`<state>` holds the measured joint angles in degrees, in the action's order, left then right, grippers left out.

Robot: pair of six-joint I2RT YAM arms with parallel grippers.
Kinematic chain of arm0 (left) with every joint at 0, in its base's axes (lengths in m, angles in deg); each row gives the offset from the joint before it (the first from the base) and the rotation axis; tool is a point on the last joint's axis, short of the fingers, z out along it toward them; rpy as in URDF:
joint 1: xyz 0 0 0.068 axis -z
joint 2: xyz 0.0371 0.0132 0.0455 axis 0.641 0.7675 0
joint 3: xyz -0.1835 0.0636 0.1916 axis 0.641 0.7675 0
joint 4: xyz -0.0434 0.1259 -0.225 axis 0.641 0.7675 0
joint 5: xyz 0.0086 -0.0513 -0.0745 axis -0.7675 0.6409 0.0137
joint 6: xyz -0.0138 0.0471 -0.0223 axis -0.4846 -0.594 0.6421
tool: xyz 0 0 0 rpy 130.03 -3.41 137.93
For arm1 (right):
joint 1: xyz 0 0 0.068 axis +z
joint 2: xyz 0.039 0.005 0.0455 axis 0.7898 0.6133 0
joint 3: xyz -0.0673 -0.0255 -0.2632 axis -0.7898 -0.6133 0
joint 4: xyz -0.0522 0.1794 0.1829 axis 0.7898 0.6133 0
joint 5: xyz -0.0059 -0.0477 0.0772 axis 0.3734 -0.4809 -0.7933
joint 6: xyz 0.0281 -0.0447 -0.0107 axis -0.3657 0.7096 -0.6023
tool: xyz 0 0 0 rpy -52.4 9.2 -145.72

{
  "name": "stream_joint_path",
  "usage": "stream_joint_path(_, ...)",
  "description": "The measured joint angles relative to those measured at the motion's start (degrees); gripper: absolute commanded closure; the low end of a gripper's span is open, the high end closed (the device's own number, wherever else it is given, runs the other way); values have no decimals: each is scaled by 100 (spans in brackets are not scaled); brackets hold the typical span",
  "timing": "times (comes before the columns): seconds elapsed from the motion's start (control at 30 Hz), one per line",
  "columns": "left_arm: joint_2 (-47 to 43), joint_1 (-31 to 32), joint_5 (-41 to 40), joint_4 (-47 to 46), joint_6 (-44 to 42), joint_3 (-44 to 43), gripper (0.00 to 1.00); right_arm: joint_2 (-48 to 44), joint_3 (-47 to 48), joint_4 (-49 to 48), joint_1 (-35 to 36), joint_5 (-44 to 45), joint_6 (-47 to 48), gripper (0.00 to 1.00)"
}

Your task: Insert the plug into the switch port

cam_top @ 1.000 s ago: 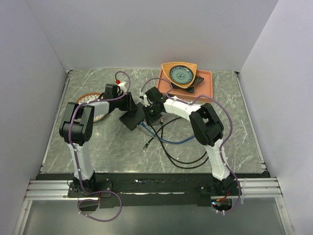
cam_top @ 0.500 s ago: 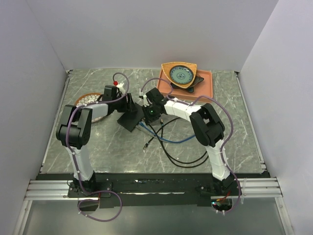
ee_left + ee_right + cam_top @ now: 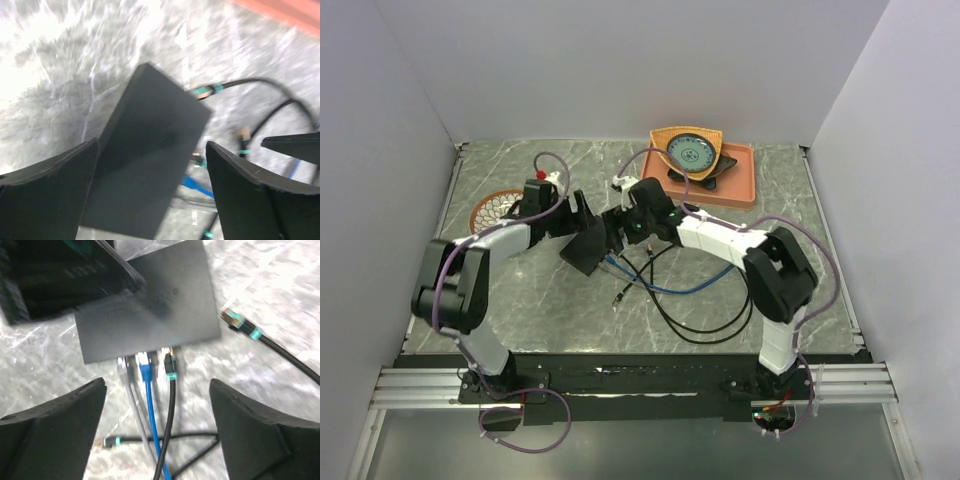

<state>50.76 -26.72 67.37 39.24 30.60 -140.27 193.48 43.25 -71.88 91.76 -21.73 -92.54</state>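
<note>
The flat black switch box [image 3: 150, 305] lies on the marble table. Three plugs sit side by side at its near edge, in the switch port row [image 3: 150, 351]: a grey one [image 3: 123, 372], a blue one [image 3: 145, 365] and a black plug [image 3: 170, 367] with a teal boot. My right gripper [image 3: 157, 385] hangs open just above these cables, touching none. In the left wrist view my left gripper [image 3: 152, 150] stands open over the box [image 3: 150, 160], holding nothing. From the top, both grippers [image 3: 575, 215] [image 3: 620, 225] flank the box [image 3: 588, 248].
Two loose black plugs lie near the box [image 3: 240, 324] [image 3: 107, 441]. Black and blue cables [image 3: 705, 320] loop toward the table's front. An orange tray [image 3: 740, 180] with a plate stands at the back right, and a round woven basket [image 3: 495, 208] at the left.
Both grippers have opened wide. The right fingers have let go at the black plug and the left fingers have come off the box. The left arm has swung outward to the left.
</note>
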Motion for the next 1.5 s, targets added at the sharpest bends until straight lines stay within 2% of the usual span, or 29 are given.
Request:
stream_joint_path(0.07, -369, 0, -63, -57, 96, 118, 0, -334, -214, -11, 0, 105, 2, 1)
stream_joint_path(0.13, -828, 0, -85, -188, 208, 256, 4, -603, -382, -9, 0, 254, 2, 1)
stream_joint_path(0.3, -1836, 0, 22, -717, 470, 520, 4, -1141, -881, -7, 0, 586, 2, 1)
stream_joint_path(0.53, -2865, 0, 245, -1473, 938, 903, 4, -1257, -1259, 107, 0, 1049, -55, 1)
stream_joint_path(0.63, -3053, 0, 236, -1550, 1010, 955, 4, -1222, -1281, 122, 0, 1287, -129, 1)
stream_joint_path(0.83, -3250, 0, 234, -1611, 1060, 1049, 4, -1014, -1386, 79, -7, 1679, -363, 9)
stream_joint_path(0.87, -3265, 0, 234, -1626, 1067, 1086, 4, -968, -1416, 76, -13, 1685, -415, 17)
stream_joint_path(0.9, -3272, 0, 236, -1624, 1084, 1108, 4, -898, -1429, 74, -28, 1685, -463, 21)
stream_joint_path(1.13, -3263, 0, 280, -1628, 1104, 1121, 4, -365, -1386, 50, -76, 1705, -645, 25)
stream_joint_path(1.17, -3259, 0, 299, -1628, 1104, 1121, 4, -284, -1360, 50, -76, 1711, -651, 37)
stream_joint_path(1.23, -3252, 0, 341, -1628, 1104, 1121, 4, -140, -1283, 90, -76, 1768, -649, 48)
stream_joint_path(1.27, -3248, 0, 361, -1628, 1104, 1121, 4, -114, -1246, 111, -76, 1821, -662, 59)
stream_joint_path(1.33, -3241, 0, 387, -1628, 1099, 1121, 4, -42, -1161, 122, -94, 1847, -728, 70)
stream_joint_path(1.37, -3239, 0, 387, -1626, 1099, 1121, 4, -17, -1132, 122, -101, 1840, -726, 81)
stream_joint_path(1.43, -3228, 0, 385, -1628, 1099, 1121, 4, 37, -1064, 98, -120, 1838, -785, 95)
stream_joint_path(1.5, -3211, 0, 385, -1628, 1097, 1121, 4, 61, -1008, 52, -144, 1825, -787, 99)
